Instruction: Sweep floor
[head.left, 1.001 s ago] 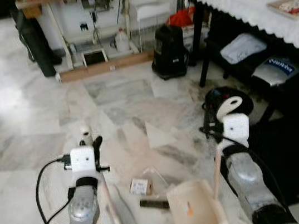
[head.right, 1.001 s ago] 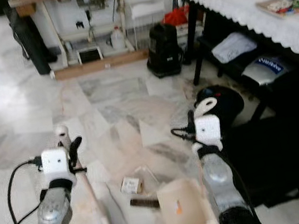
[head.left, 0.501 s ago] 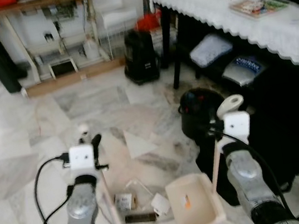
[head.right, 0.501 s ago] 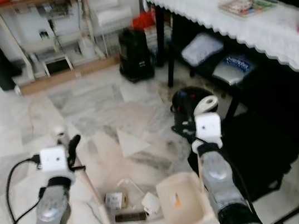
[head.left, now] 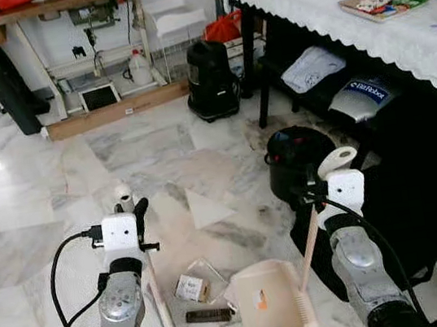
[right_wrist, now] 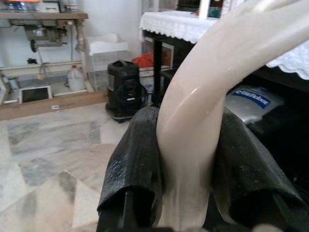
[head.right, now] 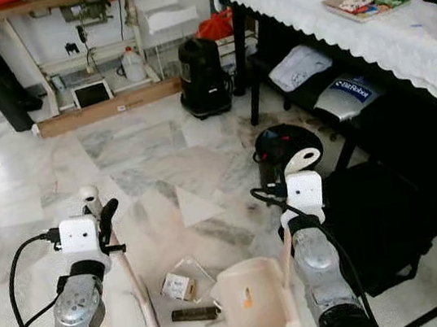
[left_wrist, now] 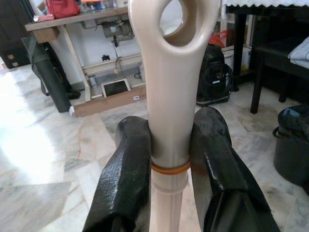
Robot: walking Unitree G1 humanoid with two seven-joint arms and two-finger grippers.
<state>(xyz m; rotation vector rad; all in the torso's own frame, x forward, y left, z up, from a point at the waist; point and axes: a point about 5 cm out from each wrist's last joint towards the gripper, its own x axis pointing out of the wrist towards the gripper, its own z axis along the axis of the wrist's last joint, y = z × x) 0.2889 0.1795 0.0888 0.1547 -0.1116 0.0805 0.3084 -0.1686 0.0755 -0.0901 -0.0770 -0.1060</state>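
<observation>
Clamping broom (left_wrist: 169,111), left hand (left_wrist: 169,159); right hand (right_wrist: 188,159) grips dustpan (head.left: 265,309).

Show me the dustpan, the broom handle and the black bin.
dustpan (head.left: 265,309), left eye view, inside of the pan.
broom handle (left_wrist: 170,111), left wrist view, shaft between claw fingers.
black bin (head.right: 280,144), right eye view, its lid.
</observation>
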